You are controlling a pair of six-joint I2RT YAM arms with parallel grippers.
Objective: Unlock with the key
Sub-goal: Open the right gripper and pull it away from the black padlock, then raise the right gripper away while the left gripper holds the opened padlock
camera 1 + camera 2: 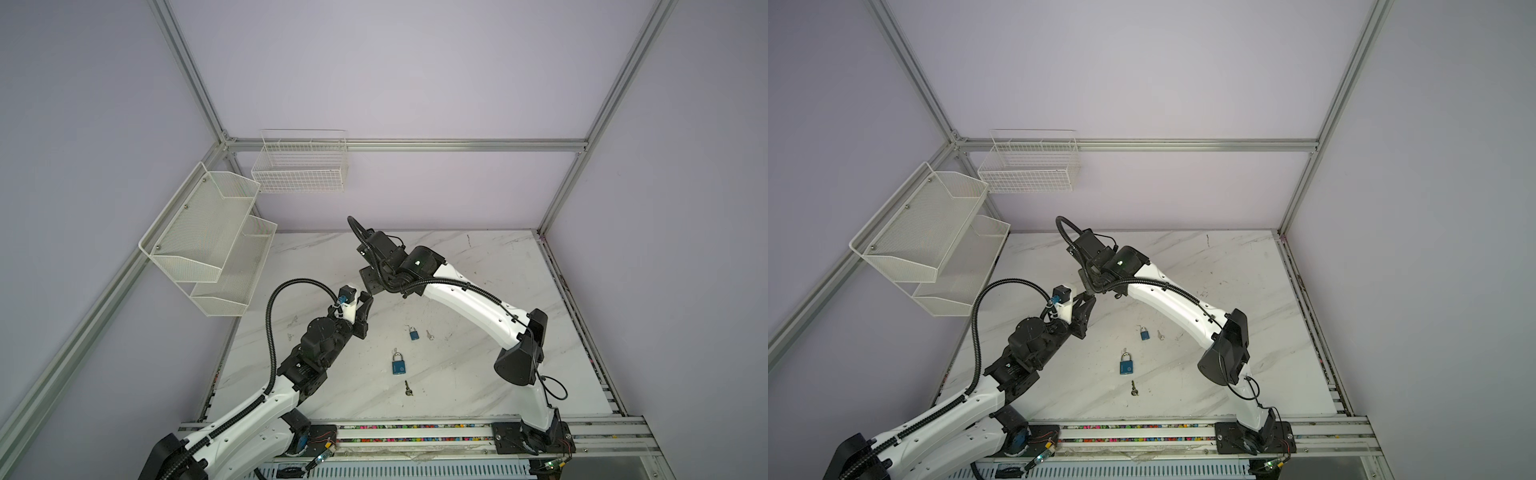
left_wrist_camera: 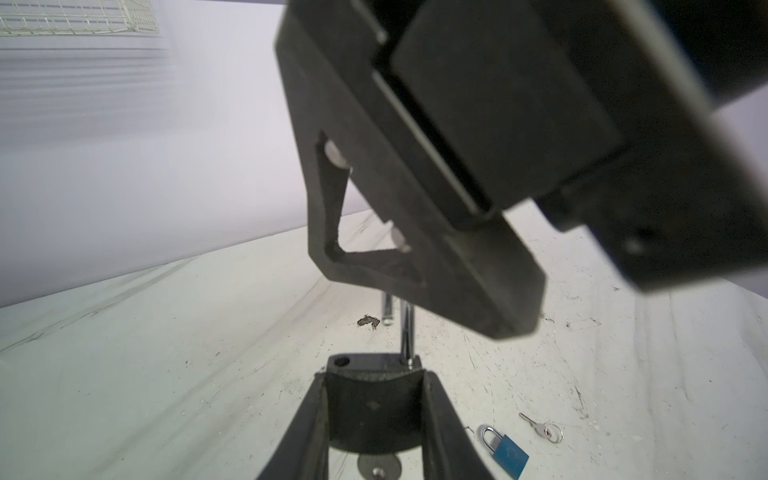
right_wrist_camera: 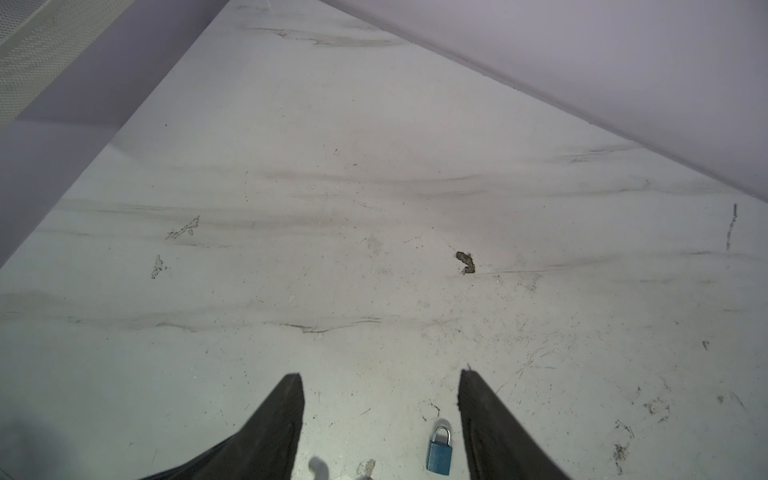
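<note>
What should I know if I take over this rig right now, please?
Left tool: shut on the dark padlock, raised off the table, key in its base.
Right tool: open, empty, close to the shackle.
Done: shackle looks out of one hole, so apparently unlocked.
Left: perhaps the small blue padlock by a silver key and large blue padlock by a dark key, both shut.

The white marble-patterned table [image 1: 498, 270] carries four loose things a little to the 5 o'clock side of its middle, seen in both top views. A larger blue padlock [image 1: 397, 363] lies flat, with a smaller blue padlock [image 1: 413, 333] near it at 1 o'clock. A silver key [image 1: 429, 334] on a ring sits just beside the smaller one at 3 o'clock, and a dark key [image 1: 408, 388] lies near the larger one at 5 o'clock.
</note>
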